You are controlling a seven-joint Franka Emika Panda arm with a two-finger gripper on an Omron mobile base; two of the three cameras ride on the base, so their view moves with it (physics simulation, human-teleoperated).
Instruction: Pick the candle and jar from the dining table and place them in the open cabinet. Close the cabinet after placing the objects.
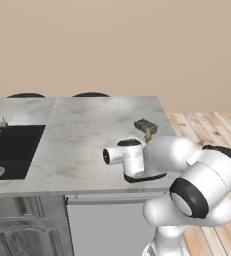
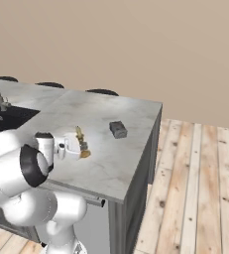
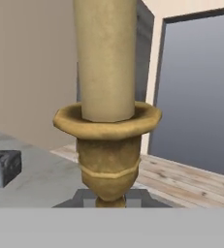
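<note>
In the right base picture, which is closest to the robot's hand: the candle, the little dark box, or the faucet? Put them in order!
Nearest to the gripper first:
1. Candle: right at the fingertips, gripped near the table's front edge.
2. Dark box: to the right and farther back on the marble.
3. Faucet: far off to the left, by the sink.

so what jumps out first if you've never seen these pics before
The golden candle fills the hand view, upright, with the gripper shut on its stem near the front edge of the marble dining table. Next comes the small grey jar, alone on the table beyond it, then the black sink at the left.
</note>
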